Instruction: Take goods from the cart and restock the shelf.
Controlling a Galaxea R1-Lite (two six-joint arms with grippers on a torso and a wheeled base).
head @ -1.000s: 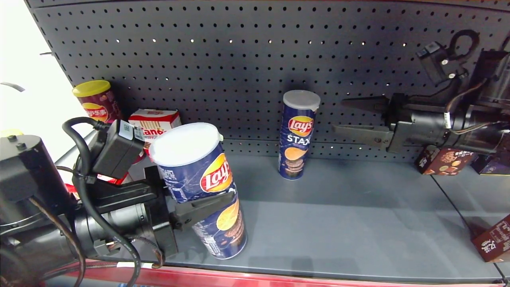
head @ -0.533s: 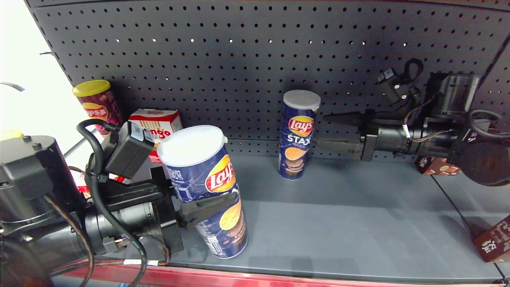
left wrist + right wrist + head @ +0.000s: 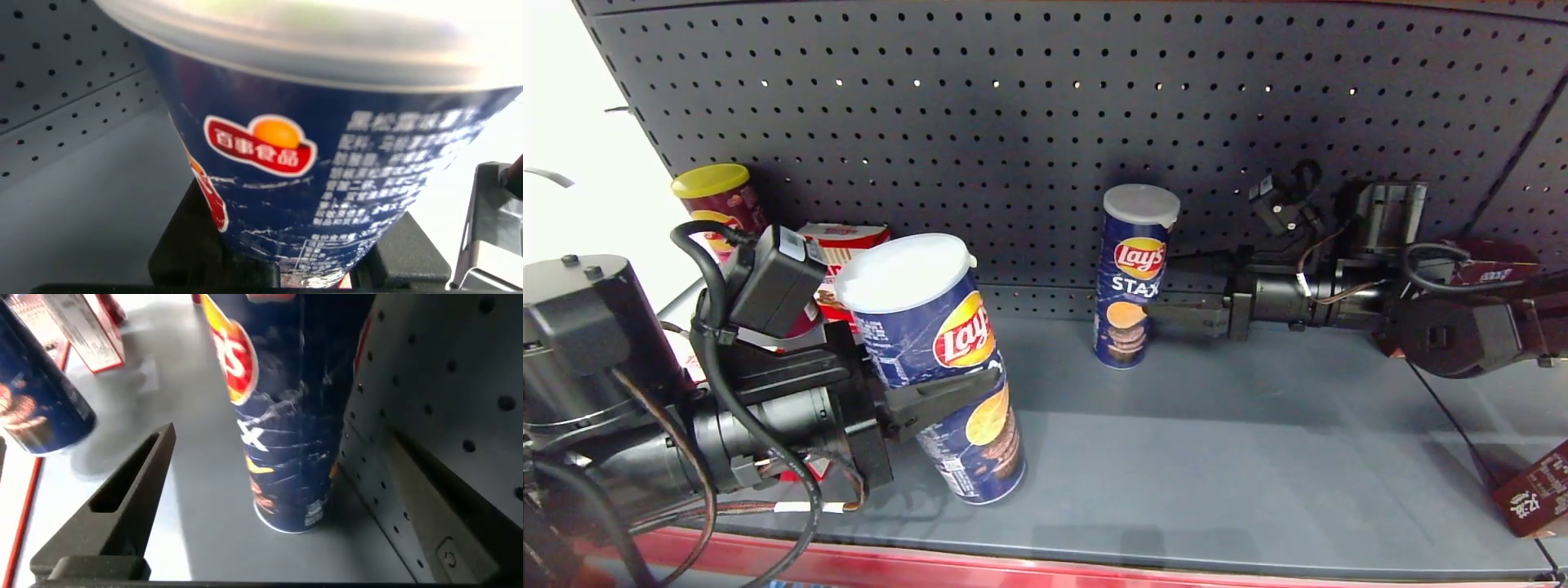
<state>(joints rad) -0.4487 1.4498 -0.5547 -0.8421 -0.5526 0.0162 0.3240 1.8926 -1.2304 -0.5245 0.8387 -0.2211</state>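
My left gripper (image 3: 931, 392) is shut on a blue chips can (image 3: 931, 351) with a white lid. It holds the can tilted at the front left of the grey shelf (image 3: 1217, 441), base low near the shelf floor. The left wrist view looks closely at this can (image 3: 302, 163). A second blue chips can (image 3: 1134, 278) stands upright against the pegboard. My right gripper (image 3: 1164, 287) is open and level, with its fingers reaching in from the right on either side of that can. In the right wrist view the standing can (image 3: 286, 416) sits between the right gripper (image 3: 278, 433) fingers.
A maroon can with a yellow lid (image 3: 723, 208) and a red-and-white box (image 3: 845, 241) stand at the back left. Brown boxes (image 3: 1531, 490) sit at the right. The pegboard (image 3: 1013, 122) closes the back; a red lip (image 3: 1013, 567) marks the front edge.
My right gripper has moved left along the pegboard until its open fingers flank the standing can. The left gripper with its can has shifted slightly left and back.
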